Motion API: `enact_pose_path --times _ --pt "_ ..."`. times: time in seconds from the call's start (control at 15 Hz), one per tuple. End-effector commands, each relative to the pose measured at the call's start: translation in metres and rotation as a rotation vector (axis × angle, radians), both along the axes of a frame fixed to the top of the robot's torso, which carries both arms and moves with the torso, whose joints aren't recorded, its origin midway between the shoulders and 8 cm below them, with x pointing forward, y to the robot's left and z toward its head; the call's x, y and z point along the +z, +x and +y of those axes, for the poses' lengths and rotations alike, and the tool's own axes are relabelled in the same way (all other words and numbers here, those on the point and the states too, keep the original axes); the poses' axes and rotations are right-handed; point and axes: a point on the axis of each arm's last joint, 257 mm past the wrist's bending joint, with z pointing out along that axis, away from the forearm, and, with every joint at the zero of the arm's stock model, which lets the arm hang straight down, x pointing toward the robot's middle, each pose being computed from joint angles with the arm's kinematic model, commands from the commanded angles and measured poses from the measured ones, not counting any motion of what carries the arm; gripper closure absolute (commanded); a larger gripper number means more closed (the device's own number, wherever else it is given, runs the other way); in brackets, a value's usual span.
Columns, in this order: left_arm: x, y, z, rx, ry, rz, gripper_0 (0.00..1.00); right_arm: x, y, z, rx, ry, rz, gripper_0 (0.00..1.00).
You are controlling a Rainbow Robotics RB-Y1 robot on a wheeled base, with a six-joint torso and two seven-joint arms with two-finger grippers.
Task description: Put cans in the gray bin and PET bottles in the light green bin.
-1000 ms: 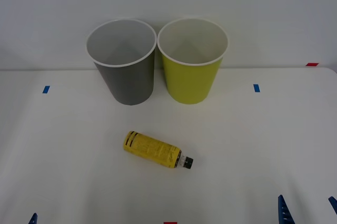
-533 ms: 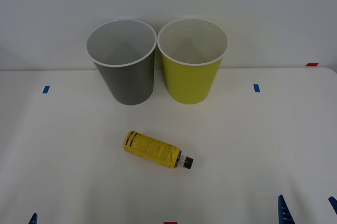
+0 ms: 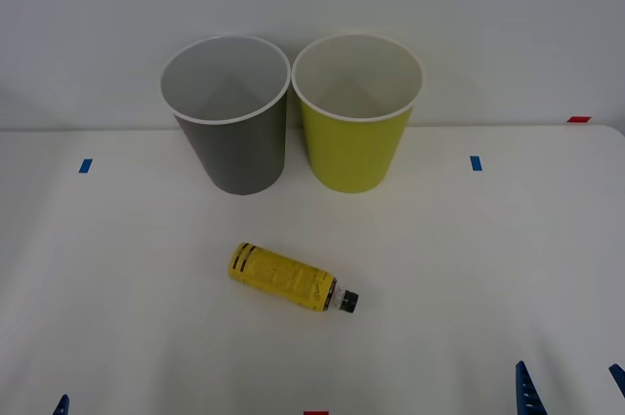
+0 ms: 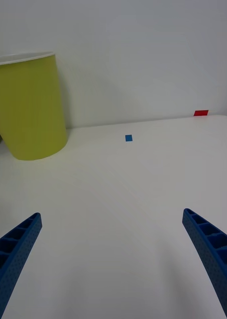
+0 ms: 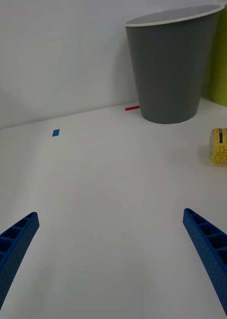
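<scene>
- The PET bottle (image 3: 290,277) lies on its side on the worktop (image 3: 469,259), in front of the gray bin (image 3: 230,122) and light green bin (image 3: 356,120).
- Left pincer (image 5: 113,259) and right pincer (image 4: 113,259) hover spread wide, pinching nothing.

In the left wrist view the PET bottle (image 5: 223,146) is cut off at the 3 o'clock edge, cap unseen, and the light green bin (image 5: 223,60) is a sliver at 2 o'clock. The label print (image 3: 283,280) is too small to read.
</scene>
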Motion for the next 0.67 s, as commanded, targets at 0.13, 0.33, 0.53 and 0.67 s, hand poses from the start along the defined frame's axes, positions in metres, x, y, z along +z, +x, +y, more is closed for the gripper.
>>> enact_pose_path --times 0.13,0.33,0.53,0.67 --pt "0.0000 0.0000 0.0000 0.000 0.000 0.000 0.00 0.0000 0.0000 0.0000 0.000 0.000 0.000 0.02" --pt "0.0000 0.0000 0.0000 0.000 0.000 0.000 0.00 0.0000 0.0000 0.0000 0.000 0.000 0.000 0.02" --pt "0.0000 0.0000 0.0000 0.000 0.000 0.000 0.00 0.0000 0.0000 0.0000 0.000 0.000 0.000 0.02" --pt "0.0000 0.0000 0.0000 0.000 0.000 0.000 0.00 0.0000 0.0000 0.0000 0.000 0.000 0.000 0.02"
